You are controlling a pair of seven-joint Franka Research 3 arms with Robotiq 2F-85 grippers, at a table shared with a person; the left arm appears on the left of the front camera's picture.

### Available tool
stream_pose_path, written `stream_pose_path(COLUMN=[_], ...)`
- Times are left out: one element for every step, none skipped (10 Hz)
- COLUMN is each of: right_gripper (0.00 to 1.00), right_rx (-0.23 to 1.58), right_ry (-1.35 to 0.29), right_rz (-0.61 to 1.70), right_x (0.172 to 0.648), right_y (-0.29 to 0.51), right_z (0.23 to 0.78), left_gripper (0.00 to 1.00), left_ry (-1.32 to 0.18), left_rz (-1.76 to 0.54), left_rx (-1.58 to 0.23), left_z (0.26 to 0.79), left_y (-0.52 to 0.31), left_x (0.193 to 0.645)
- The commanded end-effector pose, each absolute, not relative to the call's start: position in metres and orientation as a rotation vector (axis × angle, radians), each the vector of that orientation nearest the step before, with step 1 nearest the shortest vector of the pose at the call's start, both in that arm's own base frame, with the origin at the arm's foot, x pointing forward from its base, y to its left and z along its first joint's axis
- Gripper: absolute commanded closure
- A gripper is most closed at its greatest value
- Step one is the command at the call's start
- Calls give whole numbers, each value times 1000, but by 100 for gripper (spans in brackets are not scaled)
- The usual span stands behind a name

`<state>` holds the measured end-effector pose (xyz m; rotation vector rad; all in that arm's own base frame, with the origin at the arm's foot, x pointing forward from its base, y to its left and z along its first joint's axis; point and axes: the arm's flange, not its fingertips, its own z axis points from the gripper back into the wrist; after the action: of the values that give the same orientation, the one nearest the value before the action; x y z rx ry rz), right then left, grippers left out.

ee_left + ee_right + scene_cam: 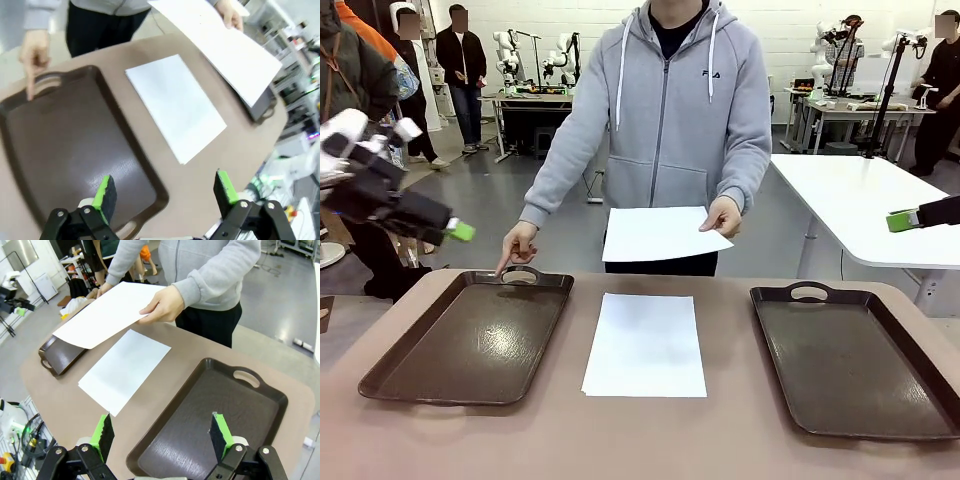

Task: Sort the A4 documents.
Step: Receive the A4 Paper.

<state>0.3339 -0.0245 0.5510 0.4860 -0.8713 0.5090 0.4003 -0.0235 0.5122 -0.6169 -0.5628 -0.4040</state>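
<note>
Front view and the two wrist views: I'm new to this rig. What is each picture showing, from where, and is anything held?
A two-armed robot faces a person across a brown table. The front view looks across from between the arms; each wrist view looks along one gripper's green-padded fingers. The left gripper and right gripper are open and empty. On the table lie a dark brown handled tray on the robot's left, a matching tray on its right, and a plain white paper sheet flat between them. The person holds a second white sheet in the air with one hand and points a finger of the other hand at the left tray's handle.
</note>
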Motion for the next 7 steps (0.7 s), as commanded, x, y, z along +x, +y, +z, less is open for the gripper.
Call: stream_pose_path(right_gripper=[0, 0, 0, 0, 0, 0, 0], right_rx=[497, 497, 497, 497, 497, 497, 497], right_ry=[-869, -869, -869, -869, -869, -869, -869], right_rz=[513, 513, 513, 513, 513, 513, 513], right_x=[335, 335, 335, 335, 335, 335, 335], right_y=[-24, -24, -24, -24, -24, -24, -24], right_z=[549, 549, 549, 549, 549, 549, 549], left_gripper=[0, 0, 0, 0, 0, 0, 0], left_ry=[-535, -529, -517, -525, -505, -468, -417], left_rz=[-312, -295, -267, -261, -250, -232, -221], left_rx=[-767, -780, -839, -890, -945, -1006, -1057], left_z=[503, 494, 488, 487, 482, 472, 462], left_y=[-36, -48, -59, -69, -79, -90, -106], left_x=[462, 484, 508, 525, 539, 552, 562])
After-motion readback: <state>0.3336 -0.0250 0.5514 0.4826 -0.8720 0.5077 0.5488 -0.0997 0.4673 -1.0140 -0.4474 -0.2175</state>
